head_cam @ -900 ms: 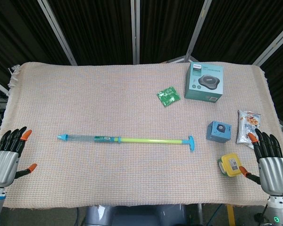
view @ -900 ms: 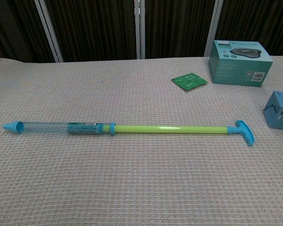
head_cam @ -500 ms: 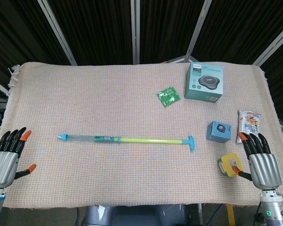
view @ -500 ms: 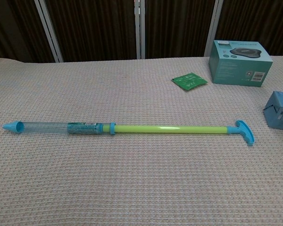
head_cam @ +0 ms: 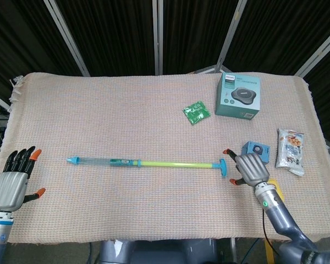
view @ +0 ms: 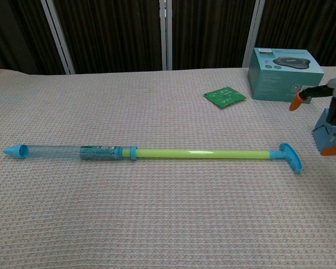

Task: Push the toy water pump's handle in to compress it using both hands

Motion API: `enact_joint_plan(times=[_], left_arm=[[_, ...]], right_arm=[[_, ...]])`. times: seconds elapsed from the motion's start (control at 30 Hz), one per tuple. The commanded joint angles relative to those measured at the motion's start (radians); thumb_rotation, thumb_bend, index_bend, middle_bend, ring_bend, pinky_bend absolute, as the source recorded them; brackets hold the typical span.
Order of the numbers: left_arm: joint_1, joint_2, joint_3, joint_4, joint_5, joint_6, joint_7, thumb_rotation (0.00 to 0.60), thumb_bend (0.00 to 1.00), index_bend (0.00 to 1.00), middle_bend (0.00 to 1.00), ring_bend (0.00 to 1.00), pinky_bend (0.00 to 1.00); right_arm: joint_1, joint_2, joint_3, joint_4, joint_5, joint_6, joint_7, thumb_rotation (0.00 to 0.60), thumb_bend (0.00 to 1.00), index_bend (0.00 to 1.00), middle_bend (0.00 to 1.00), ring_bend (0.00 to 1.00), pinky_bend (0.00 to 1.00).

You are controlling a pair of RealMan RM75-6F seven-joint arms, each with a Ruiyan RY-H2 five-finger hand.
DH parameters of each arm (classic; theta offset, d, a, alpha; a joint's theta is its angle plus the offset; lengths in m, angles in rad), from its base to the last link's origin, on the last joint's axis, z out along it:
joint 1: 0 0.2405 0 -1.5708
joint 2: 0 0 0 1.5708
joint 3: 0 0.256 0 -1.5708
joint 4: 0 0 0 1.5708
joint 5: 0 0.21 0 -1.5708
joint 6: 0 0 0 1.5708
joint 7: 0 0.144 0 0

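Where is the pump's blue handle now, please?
In the head view, the blue handle lies at the pump's right end, right of the table's centre, just left of the open right robot hand.

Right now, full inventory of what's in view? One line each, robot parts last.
toy water pump: 1, clear barrel, green rod, blue handle, table centre, rod pulled out
teal box: 1, teal, far right of the table
green packet: 1, green, left of the teal box
blue box: 1, blue, right side, just behind the right hand
snack bag: 1, white, right edge
yellow container: 1, yellow, near right, mostly hidden by the right arm
table: 1, beige woven cloth
left hand: 1, near left edge, fingers spread, empty
right hand: 1, just right of the pump's handle, empty
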Motion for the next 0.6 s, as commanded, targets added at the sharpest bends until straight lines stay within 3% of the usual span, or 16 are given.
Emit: enact_joint_plan(times=[0.03,0.2,0.6], left_arm=[[-0.005,-0.004,-0.003,0.003,-0.01,-0.008,0.003,0.6,0.0,0.0,0.0,0.0,0.0],[-0.012,-0.008,-0.005,0.008,-0.021,-0.02,0.005,0.6,0.0,0.0,0.0,0.0,0.0],[-0.018,-0.008,-0.005,0.011,-0.035,-0.029,0.005,0.6,0.0,0.0,0.0,0.0,0.0]], right_arm=[[0.09,-0.097,0.025,0.061,0.124,-0.072,-0.093,0.6,0.08,0.4,1.0,1.0,1.0],[0.131,-0.159,0.018,0.096,0.186,-0.063,-0.157,0.6,0.2,0.43,1.0,1.0,1.0],[0.192,-0.241,-0.012,0.156,0.288,-0.051,-0.253,0.6,0.24,0.48,1.0,1.0,1.0]])
